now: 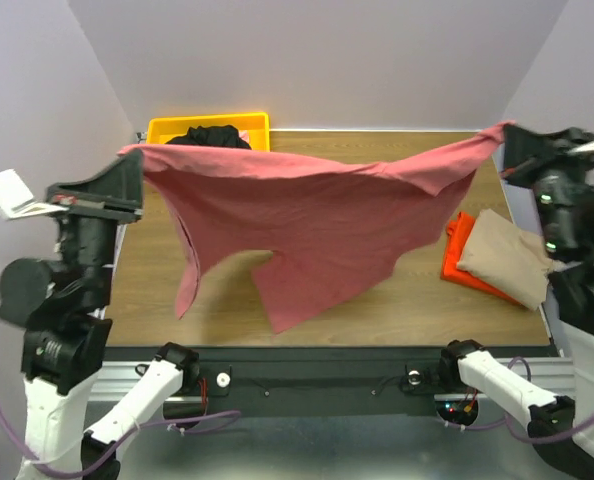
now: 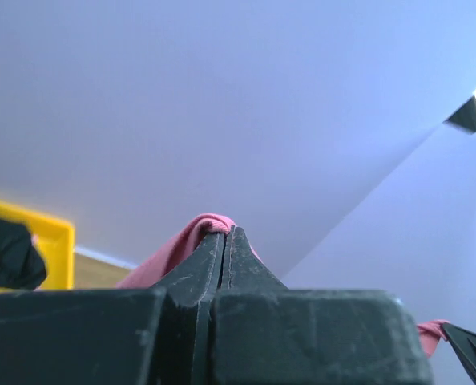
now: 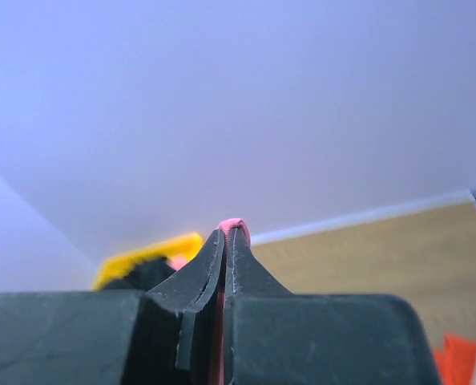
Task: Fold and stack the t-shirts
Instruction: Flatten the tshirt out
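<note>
Clamped fully shut at the left side of the scene, the left gripper (image 1: 134, 158) is raised above the table (image 1: 377, 312), and one corner of the dusty-red t-shirt (image 1: 307, 220) is pinched in it. In the left wrist view its fingertips (image 2: 210, 257) are pressed together, and a small fold of red cloth is squeezed out above them.

Just behind this gripper, at the far left corner of the table, a yellow bin (image 1: 162, 128) is placed. A black t-shirt (image 1: 213, 136) is heaped inside it in a loose bunch.

Across the middle, the dusty-red t-shirt is held up in the air and spread wide between the two grippers. Its upper edge sags slightly at the centre, and its body and one sleeve hang down over the wood. Whether the lowest edge is touching the table cannot be told.

Further right, near the table's right edge, a tan t-shirt (image 1: 502, 255) is laid folded on top of a folded orange cloth (image 1: 459, 258).

At the far right, the right gripper (image 1: 504, 140) is raised to a similar height. It is closed hard on the opposite corner of the red shirt, and in the right wrist view a pink hem is seen pinched at its tips.
</note>
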